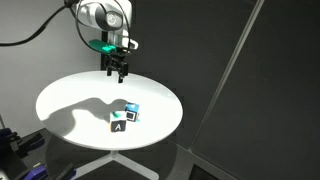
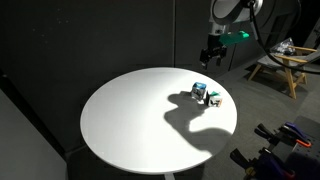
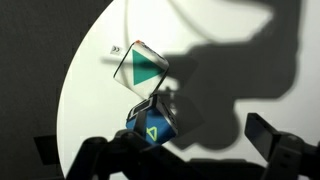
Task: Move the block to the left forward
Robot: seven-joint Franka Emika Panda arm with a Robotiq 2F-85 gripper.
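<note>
- Sitting on the round white counter (image 1: 65,95), the block (image 1: 131,110) (image 2: 200,92) lies between the centre and the edge, nearer the edge.
- Its top face looks light blue and its sides white; one side carries a dark square mark.
- A black block (image 1: 119,123) with a white letter stands just beside it, corner to corner.
- The claw (image 1: 118,68) (image 2: 211,57) hangs high over the counter, fingers spread apart and holding nothing, well apart from both cubes.
</note>
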